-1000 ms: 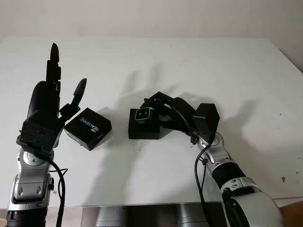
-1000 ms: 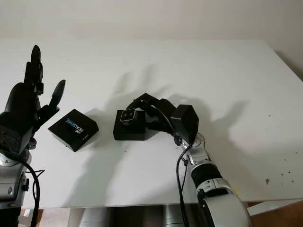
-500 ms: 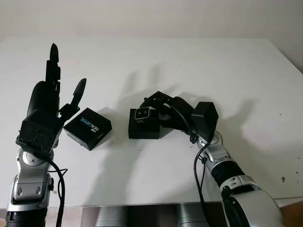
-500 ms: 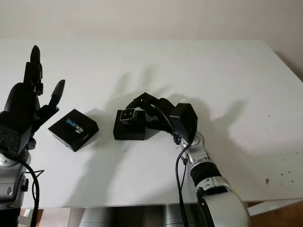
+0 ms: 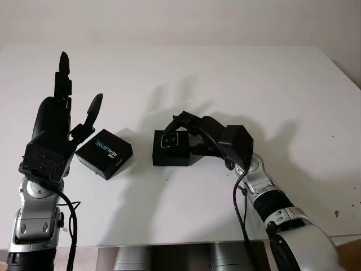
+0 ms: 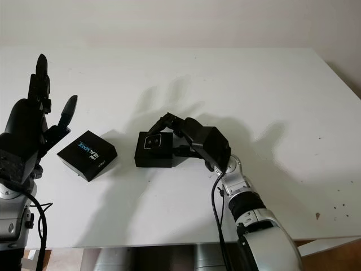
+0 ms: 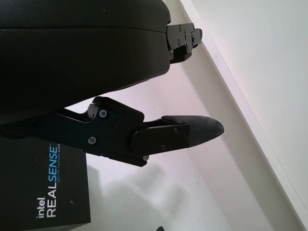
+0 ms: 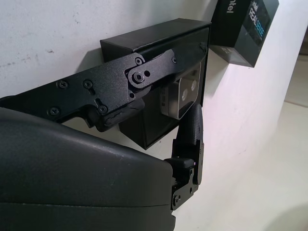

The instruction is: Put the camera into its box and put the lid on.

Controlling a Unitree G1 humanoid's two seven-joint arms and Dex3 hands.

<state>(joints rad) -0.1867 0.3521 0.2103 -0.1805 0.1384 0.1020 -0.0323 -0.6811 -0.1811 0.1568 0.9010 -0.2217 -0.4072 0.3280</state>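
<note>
On a white table (image 5: 271, 84), a small black open box (image 5: 171, 153) sits near the middle, with a silver depth camera (image 5: 168, 139) at its top. Compared with half a second and a second ago, the camera lies lower and flatter in the box, its lens face turned more upward, so it looks to be settling into its slot rather than perched above it. Reaching in from the lower right, the right hand (image 5: 194, 135) has dropped lower and tipped further over the box. Its black fingers (image 8: 192, 127) curl around the camera; one finger crosses the box top and another runs beside the camera's silver face. Whether the grip is firm or easing off cannot be told, but the fingers touch the camera.

Just to the left of the box, apart from it, lies the black lid (image 5: 105, 152), printed with the words Intel RealSense, flat on the table and unmoved. Beside the lid, the left hand (image 5: 59, 121) stands upright above the table at the left, open, holding nothing, in the same raised pose as before.

Judging from this, the first half of the task is nearly done: the camera is about seated. What remains is letting go, then picking up the lid and placing it on the box. A camera seated slightly crooked could stop the lid from closing flush.
</note>
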